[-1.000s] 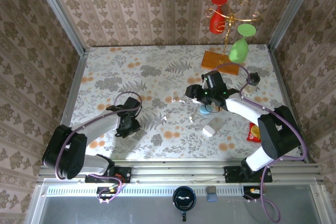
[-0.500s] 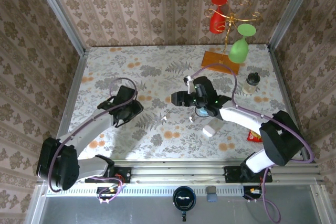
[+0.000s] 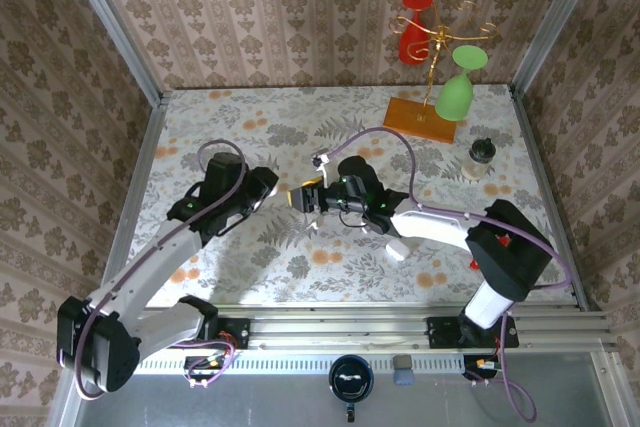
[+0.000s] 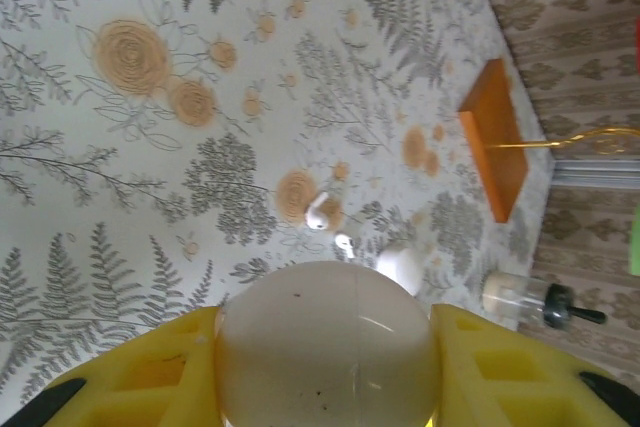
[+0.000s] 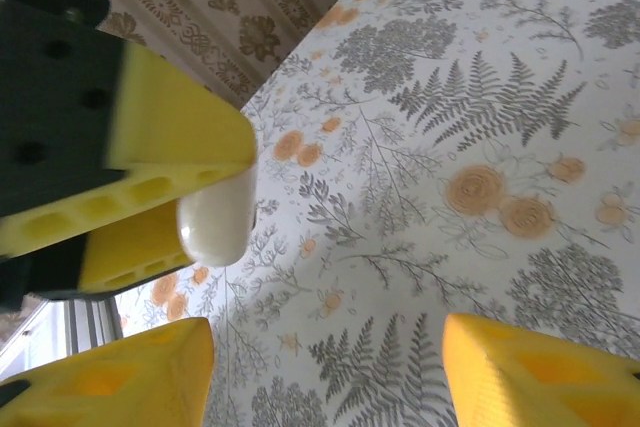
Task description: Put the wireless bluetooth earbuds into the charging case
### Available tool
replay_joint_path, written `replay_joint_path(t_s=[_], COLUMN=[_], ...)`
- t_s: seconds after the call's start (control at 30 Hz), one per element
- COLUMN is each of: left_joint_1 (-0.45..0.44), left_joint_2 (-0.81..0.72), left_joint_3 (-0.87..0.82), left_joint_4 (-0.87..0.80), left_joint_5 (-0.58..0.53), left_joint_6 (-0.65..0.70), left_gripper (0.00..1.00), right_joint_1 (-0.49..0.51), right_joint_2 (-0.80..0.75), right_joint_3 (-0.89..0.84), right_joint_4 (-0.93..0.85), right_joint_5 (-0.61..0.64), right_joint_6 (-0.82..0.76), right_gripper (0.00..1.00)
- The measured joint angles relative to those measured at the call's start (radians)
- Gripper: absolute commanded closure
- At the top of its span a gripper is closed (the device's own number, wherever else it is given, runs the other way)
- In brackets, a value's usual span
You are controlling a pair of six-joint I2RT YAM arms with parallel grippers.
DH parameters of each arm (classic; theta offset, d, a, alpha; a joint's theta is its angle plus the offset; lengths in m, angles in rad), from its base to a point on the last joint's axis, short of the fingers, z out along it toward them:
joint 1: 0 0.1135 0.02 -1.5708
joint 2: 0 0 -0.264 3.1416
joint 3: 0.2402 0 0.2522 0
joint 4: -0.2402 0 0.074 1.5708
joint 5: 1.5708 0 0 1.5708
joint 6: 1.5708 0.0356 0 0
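The left claw (image 4: 327, 352) was clenched on a white, egg-shaped case (image 4: 325, 327), with one yellow finger (image 4: 130, 372) pressed on each side of it. The case was held above the flowered table (image 3: 220, 127) and was closed, as far as could be seen. In the overhead view, the two claws stood just beside each other near the middle of the table, facing one another. The right claw (image 5: 325, 367) was released. Its yellow fingers were wide apart with nothing between them, and the held case was in front of it, not touching it. Two earbuds (image 4: 320, 213) lay on the table close to each other, beyond the held case. A second case (image 4: 400, 267) lay near them. A wooden stand (image 4: 495, 142) and a small jar (image 4: 515, 295) stood farther away, well apart from the earbuds.
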Motion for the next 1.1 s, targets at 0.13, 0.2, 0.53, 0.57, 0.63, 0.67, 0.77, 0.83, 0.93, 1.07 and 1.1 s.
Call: replay_joint_path(t_s=[0.13,0.2,0.53,0.57,0.63,0.67,0.77,0.83,0.93,1.07,1.1], left_joint_1=[0.0,0.0,0.007,0.008,0.007,0.008,0.01,0.013,0.015,0.02,0.019], left_joint_2=[-0.034,-0.039,-0.066,-0.071,-0.08,-0.082,-0.087,-0.088,-0.089,-0.095,-0.095], left_joint_3=[0.0,-0.003,-0.041,-0.042,-0.042,-0.042,-0.043,-0.046,-0.047,-0.049,-0.051], left_joint_4=[-0.001,0.0,0.014,0.014,0.014,0.014,0.014,0.014,0.01,0.011,0.011], left_joint_5=[0.018,0.025,0.032,0.032,0.032,0.032,0.033,0.034,0.031,0.026,0.026], left_joint_6=[-0.028,-0.042,-0.099,-0.1,-0.104,-0.107,-0.121,-0.13,-0.134,-0.141,-0.141], left_gripper=[0.67,0.68,0.69,0.69,0.69,0.7,0.71,0.71,0.71,0.66,0.59], right_joint_1=[0.004,0.007,0.035,0.04,0.049,0.052,0.055,0.056,0.063,0.063,0.063], right_joint_2=[0.024,0.029,0.081,0.088,0.104,0.113,0.134,0.139,0.139,0.139,0.139], right_joint_3=[0.007,0.014,0.087,0.093,0.105,0.111,0.122,0.124,0.124,0.124,0.124], right_joint_4=[0.054,0.071,0.094,0.095,0.101,0.104,0.121,0.131,0.142,0.146,0.145], right_joint_5=[-0.009,-0.018,-0.063,-0.067,-0.072,-0.075,-0.088,-0.097,-0.1,-0.103,-0.104], right_joint_6=[0.018,0.018,0.013,0.013,0.014,0.014,0.016,0.017,0.017,0.01,0.008], right_gripper=[0.37,0.37,0.43,0.45,0.48,0.5,0.59,0.67,0.83,0.91,0.92])
